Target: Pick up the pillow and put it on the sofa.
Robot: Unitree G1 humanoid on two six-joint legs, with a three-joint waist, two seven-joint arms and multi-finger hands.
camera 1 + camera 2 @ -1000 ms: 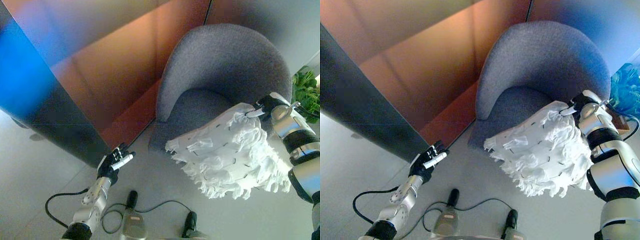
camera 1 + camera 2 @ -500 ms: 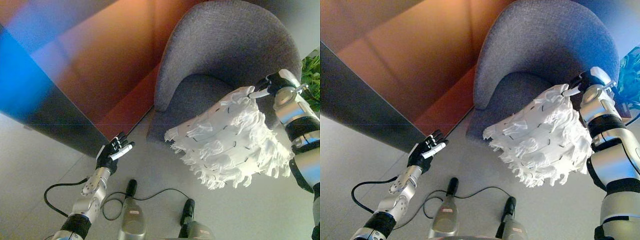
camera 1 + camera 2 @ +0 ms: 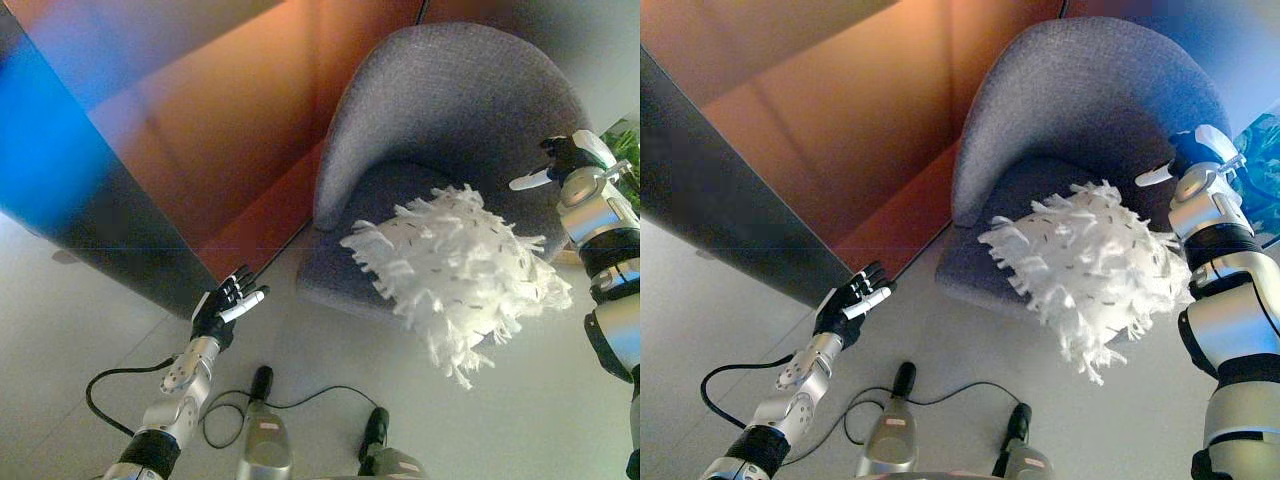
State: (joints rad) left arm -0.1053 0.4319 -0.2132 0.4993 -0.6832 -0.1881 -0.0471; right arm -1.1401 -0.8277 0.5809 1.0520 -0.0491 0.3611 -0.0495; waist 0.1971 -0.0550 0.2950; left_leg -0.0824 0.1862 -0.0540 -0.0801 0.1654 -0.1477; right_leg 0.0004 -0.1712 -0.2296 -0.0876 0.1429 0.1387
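The white shaggy pillow (image 3: 455,272) is falling, tilted, above the front of the seat of the grey round-backed sofa chair (image 3: 450,100), with its lower fringe out beyond the seat's front edge. My right hand (image 3: 558,162) is open, just above and to the right of the pillow, apart from it, in front of the chair's right side. It also shows in the right eye view (image 3: 1185,165). My left hand (image 3: 226,310) is open and empty, low at the left over the floor, well away from the chair.
An orange-brown wall panel (image 3: 230,140) and a dark panel (image 3: 70,230) stand to the left of the chair. A green plant (image 3: 625,150) shows at the right edge. Light grey floor (image 3: 520,420) lies in front of the chair.
My right hand has let go of the pillow's top corner and opened. The pillow has begun to drop from hanging towards the chair's seat. My left hand has stayed in place.
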